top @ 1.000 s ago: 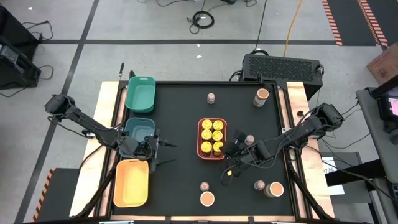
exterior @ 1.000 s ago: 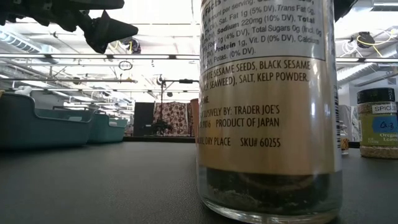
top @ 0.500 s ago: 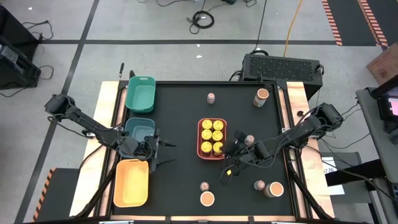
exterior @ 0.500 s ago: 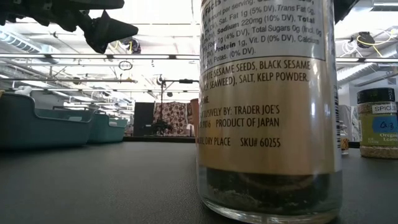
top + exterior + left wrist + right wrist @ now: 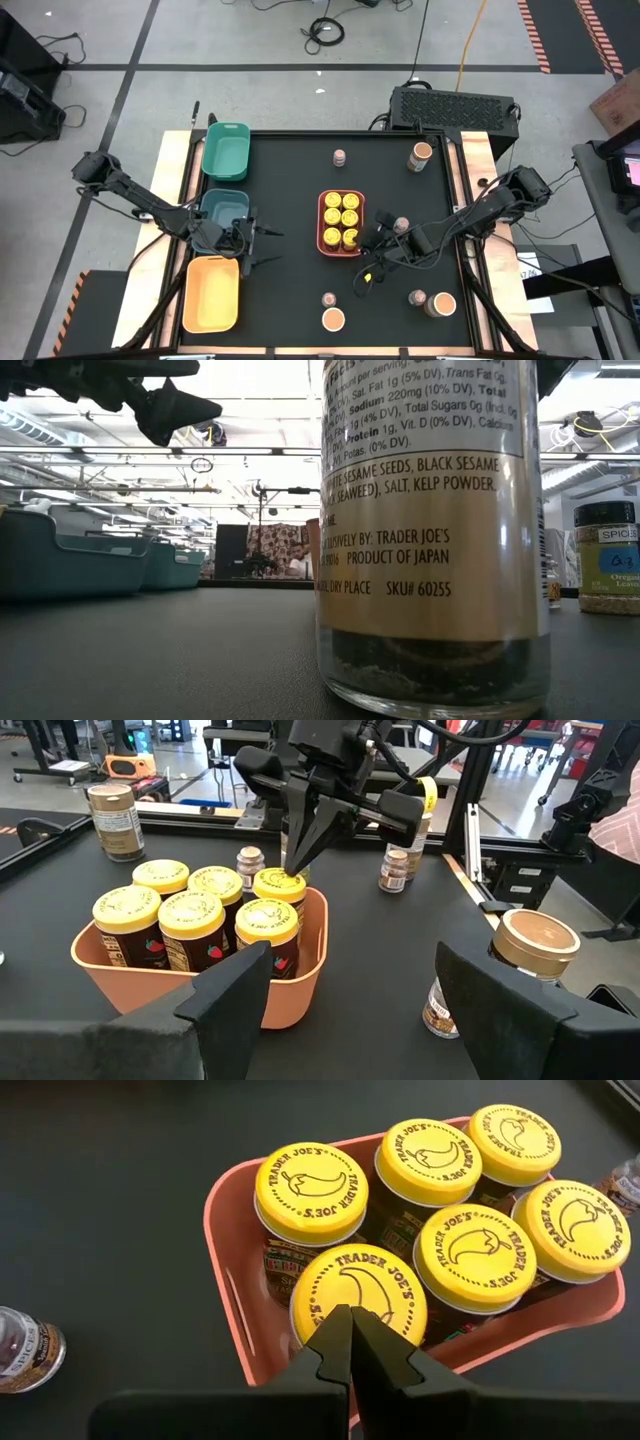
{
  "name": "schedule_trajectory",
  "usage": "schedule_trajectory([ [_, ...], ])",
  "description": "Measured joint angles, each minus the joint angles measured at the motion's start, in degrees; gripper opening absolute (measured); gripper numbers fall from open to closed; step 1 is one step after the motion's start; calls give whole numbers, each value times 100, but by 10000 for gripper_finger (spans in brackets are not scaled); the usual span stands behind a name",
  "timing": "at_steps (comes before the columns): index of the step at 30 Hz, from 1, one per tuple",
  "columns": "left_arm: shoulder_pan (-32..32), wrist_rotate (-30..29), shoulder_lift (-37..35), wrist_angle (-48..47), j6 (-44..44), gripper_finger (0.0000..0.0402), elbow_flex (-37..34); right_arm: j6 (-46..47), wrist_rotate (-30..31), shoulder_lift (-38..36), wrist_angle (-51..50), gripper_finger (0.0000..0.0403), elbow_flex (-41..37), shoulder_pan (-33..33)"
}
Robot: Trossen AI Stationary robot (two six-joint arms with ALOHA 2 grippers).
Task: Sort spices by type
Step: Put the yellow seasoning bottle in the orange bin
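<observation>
We see six yellow-lid jars (image 5: 450,1210) packed two by three in the coral tray (image 5: 341,222) near the table's centre. Our right gripper (image 5: 350,1330) has its fingers pressed together, empty, tips just above the lid of the corner jar (image 5: 358,1290) nearest that arm; whether they touch it we cannot tell. Our left gripper (image 5: 262,246) waits at 9 o'clock from the tray, fingers (image 5: 235,995) partly spread and empty, beside the teal tray (image 5: 224,210), with the green tray (image 5: 225,151) and the yellow tray (image 5: 211,294) flanking that one.

Loose jars lie around: a tan-lid jar (image 5: 421,154) at 1 o'clock, a small jar (image 5: 340,157) at 12, two tan-lid ones (image 5: 333,320) and two small ones (image 5: 328,299) at 5 to 6 o'clock.
</observation>
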Motion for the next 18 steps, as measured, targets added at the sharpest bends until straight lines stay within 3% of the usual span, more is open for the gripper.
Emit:
schedule_trajectory([
  [13, 0, 0, 0, -8, -2, 286, 0, -81, 255, 32, 122, 0, -2, -138],
  [18, 0, 0, 0, -10, -7, 286, 0, -87, -15, 123, 124, 0, 1, -279],
])
